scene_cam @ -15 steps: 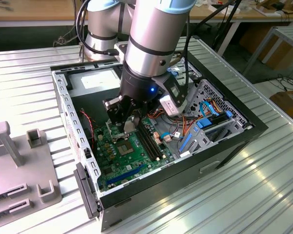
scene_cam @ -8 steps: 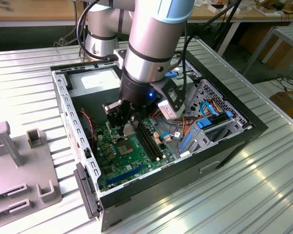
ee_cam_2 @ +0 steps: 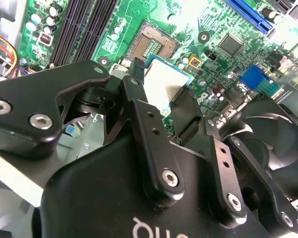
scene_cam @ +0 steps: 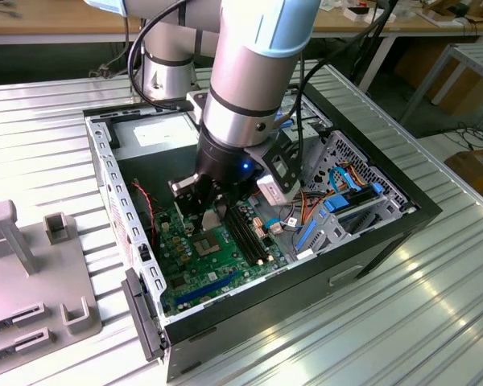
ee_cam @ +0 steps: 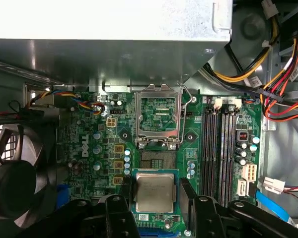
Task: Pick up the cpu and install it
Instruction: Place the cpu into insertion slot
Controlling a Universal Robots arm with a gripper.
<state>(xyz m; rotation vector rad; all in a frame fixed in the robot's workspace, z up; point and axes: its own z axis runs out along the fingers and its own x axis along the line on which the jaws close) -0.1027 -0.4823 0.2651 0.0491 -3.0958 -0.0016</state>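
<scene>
Cpu point(ee_cam: 155, 192) is clamped in the gripper point(ee_cam: 156, 194), whose fingers point(ee_cam: 121, 213) are narrowed onto two opposite edges, with the metal top facing the first wrist camera. I judge the pick done and the install in hand. The chip hangs over the board point(ee_cam: 89, 144), just short of the socket point(ee_cam: 156, 154), and is not seated.

From the exterior view's left, a grey fixture plate point(scene_cam: 24, 281) lies on the table point(scene_cam: 435, 305), well apart from the work. Next is the open case point(scene_cam: 266, 322), where the arm point(scene_cam: 241, 72) reaches down and the gripper point(scene_cam: 212, 211) is low over the board. The slots point(scene_cam: 245, 233) are just beside it, and blue and orange cables point(scene_cam: 338, 193) lie at that view's right.

Seating would call for bringing the chip square over the socket, edges parallel, then lowering it flat without dragging across the contacts. The cover point(ee_cam: 159, 113) is swung open, so nothing seems to bar the way.

The exterior view gives the arm's place in the case, while the grip itself is read from the wrist views. The first wrist view lines up chip, socket and cover. The second wrist view shows the chip point(ee_cam_2: 164, 82) from behind the fingers, with the socket point(ee_cam_2: 151, 45) just beyond.
</scene>
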